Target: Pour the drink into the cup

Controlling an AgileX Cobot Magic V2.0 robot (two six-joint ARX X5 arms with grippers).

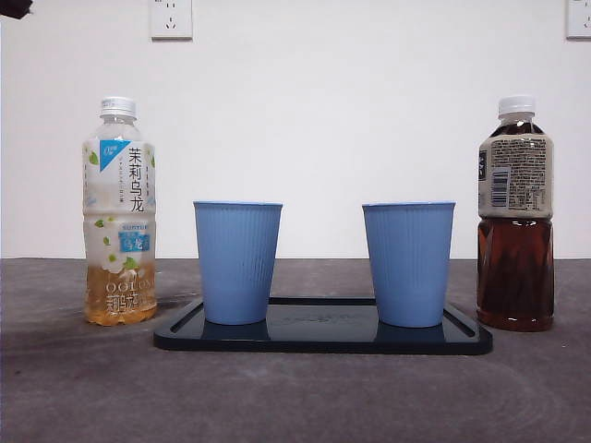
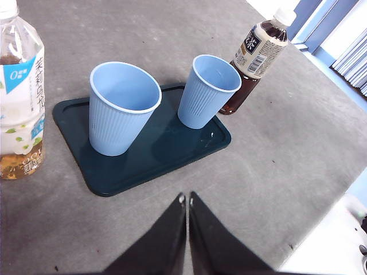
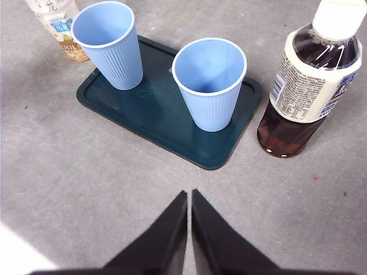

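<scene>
Two ribbed light-blue cups, left cup [image 1: 237, 262] & right cup [image 1: 408, 264], stand upright on a glossy dark rectangular tray [image 1: 323, 340] w/ rounded corners, on a matte grey table [image 1: 295, 397]. Clear plastic oolong tea bottle [image 1: 119, 212], nearly empty, stands left of the tray; dark tea bottle [image 1: 515, 217] right, both capped. Left gripper [image 2: 187, 197] & right gripper [image 3: 189, 193] hover above the table near the tray, jaws pressed together, holding nothing.

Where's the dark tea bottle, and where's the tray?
dark tea bottle [image 1: 515, 268], front view, on its brown lower body.
tray [image 1: 323, 340], front view, on its front rim between the cups.
</scene>
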